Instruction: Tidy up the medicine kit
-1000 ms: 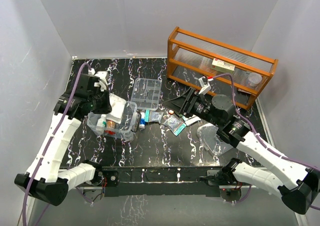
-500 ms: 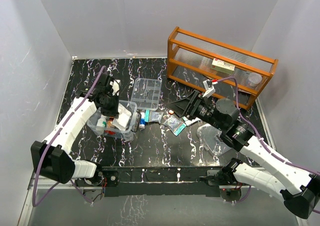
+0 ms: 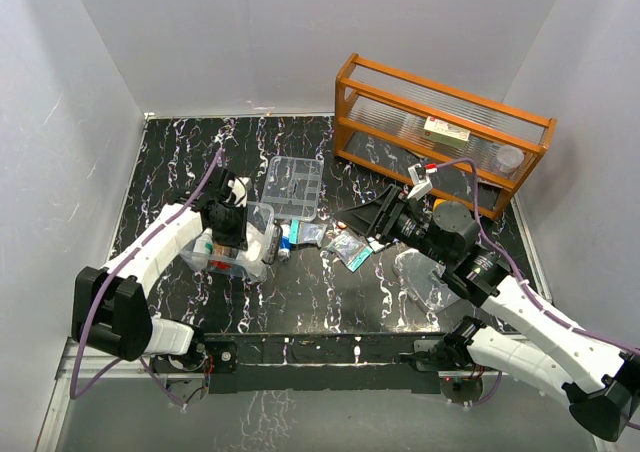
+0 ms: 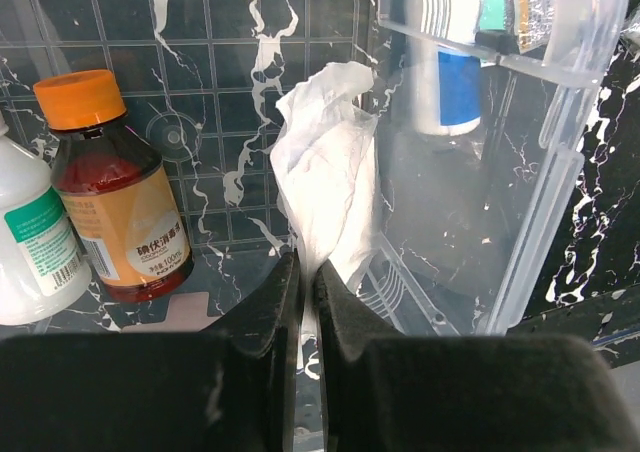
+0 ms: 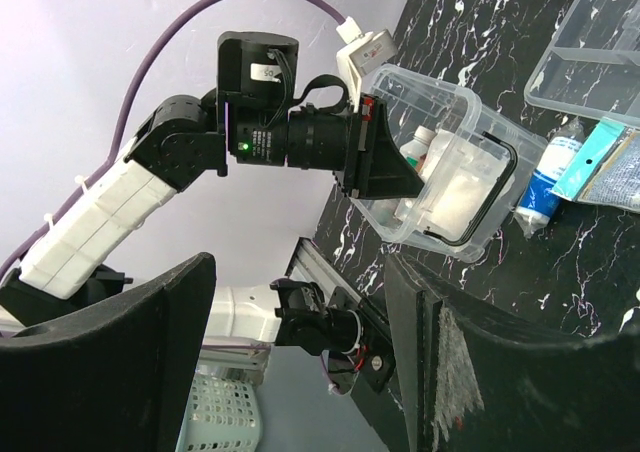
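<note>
The medicine kit's clear box [image 3: 216, 263] sits left of centre, and my left gripper [image 3: 232, 230] reaches down into it. In the left wrist view this gripper [image 4: 306, 268] is shut on a crumpled white pouch [image 4: 325, 157] that hangs inside the box [image 4: 560, 182], beside a brown bottle [image 4: 115, 207] with an orange cap and a white bottle [image 4: 30, 242]. The clear divided tray [image 3: 293, 185] lies behind the box. The clear lid [image 3: 425, 277] lies at the right, under my right arm. My right gripper [image 3: 368, 217] hovers open and empty over the loose packets, facing the box [image 5: 440, 162].
An orange wooden rack [image 3: 440, 132] stands at the back right with a small box and a jar in it. A blue-and-white tube [image 3: 285, 238] and several packets [image 3: 350, 248] lie between the box and the right gripper. White walls close in the table.
My left gripper sank from above the box down into it, carrying the white pouch. The right gripper stayed nearly in place, still open.
</note>
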